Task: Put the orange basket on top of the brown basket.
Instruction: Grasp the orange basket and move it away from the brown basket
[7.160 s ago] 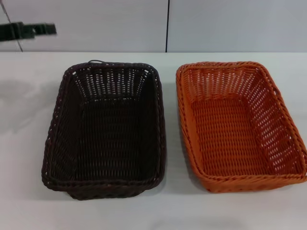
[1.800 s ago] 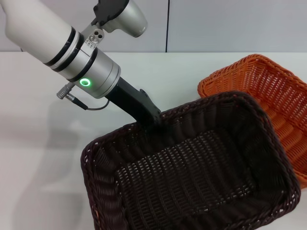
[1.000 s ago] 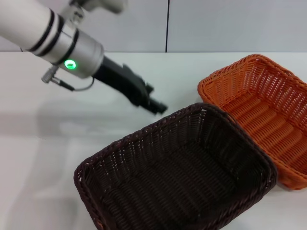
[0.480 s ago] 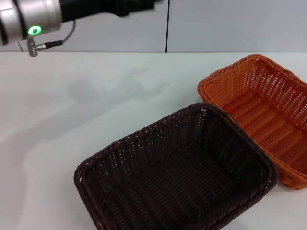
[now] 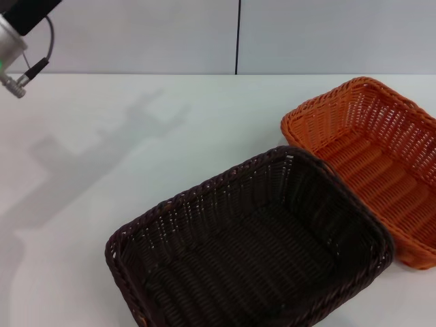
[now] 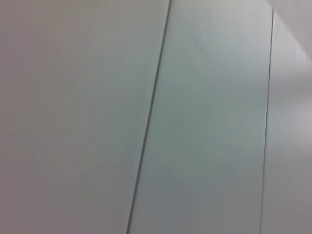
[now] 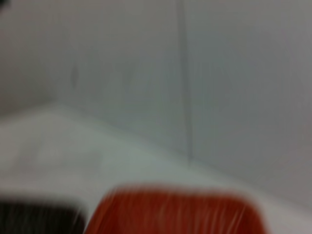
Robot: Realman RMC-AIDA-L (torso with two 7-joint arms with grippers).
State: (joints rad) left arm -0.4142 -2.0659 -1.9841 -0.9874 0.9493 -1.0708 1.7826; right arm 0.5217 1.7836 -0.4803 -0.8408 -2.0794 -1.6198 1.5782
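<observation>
White desk (image 5: 102,225) fills most of the head view, pale panelled wall (image 5: 136,34) along the top edge, one dark vertical seam in it just right of centre.

Brown basket (image 5: 248,248) sits lower centre to lower right of the frame, on the desk, turned at an angle so one corner points toward the upper right. Nothing in it. Its near edge runs off the bottom of the frame.

Orange basket (image 5: 371,163) is at the right side, mid-height, also flat on the desk, also turned at an angle, nothing in it. Right end is cut off by the frame edge. The brown basket's upper-right corner is right up against the orange one's near long side, rims overlapping in the view; can't tell whether they actually touch. Orange is beside brown, not on top of it.

Left arm (image 5: 13,27) shows only as a silver wrist section with a thin cable in the upper left corner, raised well clear of both baskets. Its shadow lies across the left half of the desk. Left hand is out of frame, so whether it's apart or together can't be seen. Left wrist view shows only wall panels and seams.

Right wrist view is blurred: orange basket (image 7: 175,212) along the bottom edge, a dark patch that looks like the brown basket (image 7: 36,219) in the bottom left corner, desk and wall behind. Right hand doesn't appear in any view, state unknown.
</observation>
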